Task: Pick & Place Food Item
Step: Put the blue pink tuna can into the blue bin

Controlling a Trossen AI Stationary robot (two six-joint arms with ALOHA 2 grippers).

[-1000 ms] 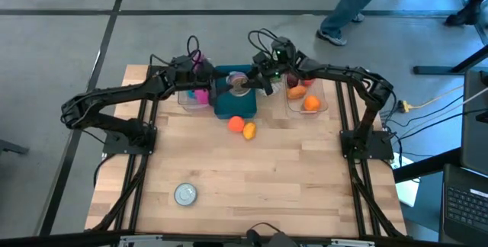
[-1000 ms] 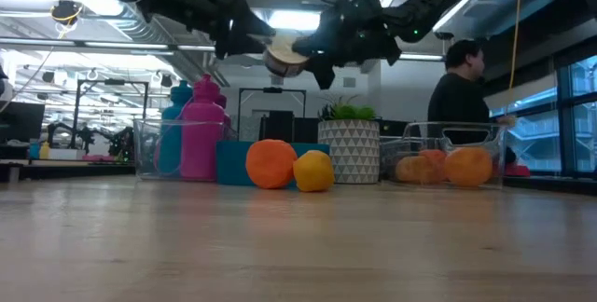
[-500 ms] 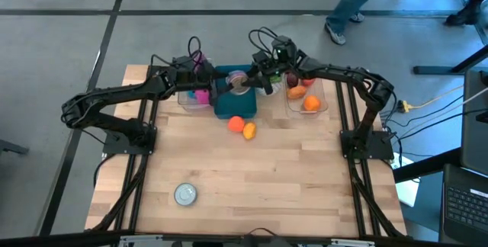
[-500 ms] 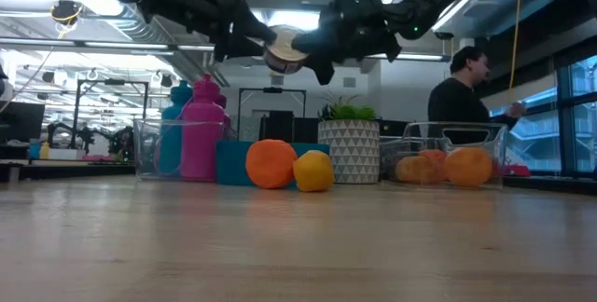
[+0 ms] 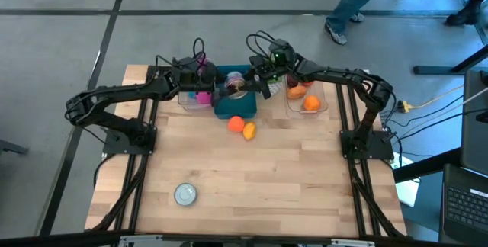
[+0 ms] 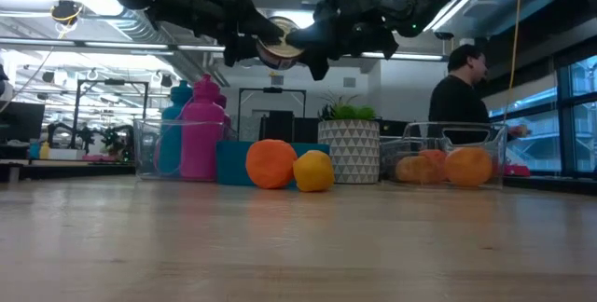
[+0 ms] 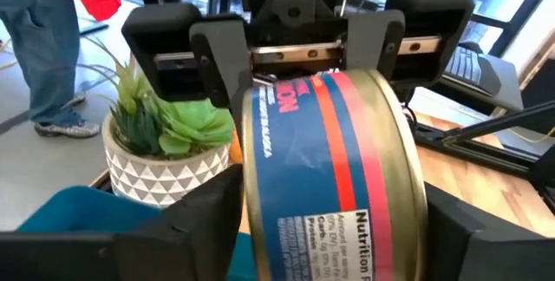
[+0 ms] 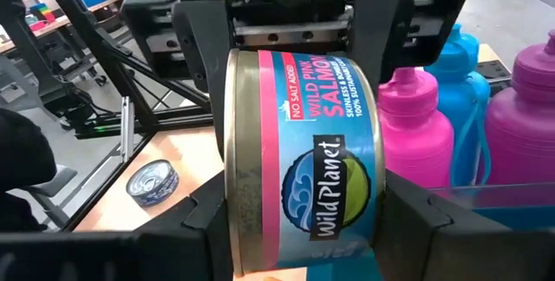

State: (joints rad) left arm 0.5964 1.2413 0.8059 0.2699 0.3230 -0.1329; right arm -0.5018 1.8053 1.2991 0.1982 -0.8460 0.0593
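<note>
A salmon can (image 5: 233,87) with a blue and red label hangs in the air over the teal box (image 5: 232,107) at the table's far side. My right gripper (image 5: 245,85) reaches in from the right and is shut on it. My left gripper (image 5: 222,88) faces it from the left. It is open, with one finger beside each flat end of the can (image 7: 334,168). An orange (image 5: 235,123) and a lemon (image 5: 249,130) lie on the table just in front of the box. My right gripper pinches the can between its two fingers (image 8: 204,220), one on each flat end, by the rim (image 8: 236,207). The fingers come nearly level from the table's right. The can is lifted clear and tilted, with one flat end (image 6: 277,45) turned toward the table's near edge. My left gripper's fingers (image 7: 204,220) stand close against the can's ends; whether they touch it, I cannot tell.
A clear bin (image 5: 188,99) with pink and blue bottles stands left of the teal box. Another clear bin (image 5: 323,102) with oranges stands to its right. A potted plant (image 6: 350,144) stands just right of the box. A closed tin (image 5: 185,194) lies near the front left. People move beyond the table.
My right gripper has carried the can a little toward the table's left and slightly up, farther in between my left gripper's fingers. The can stays clear of the box.
</note>
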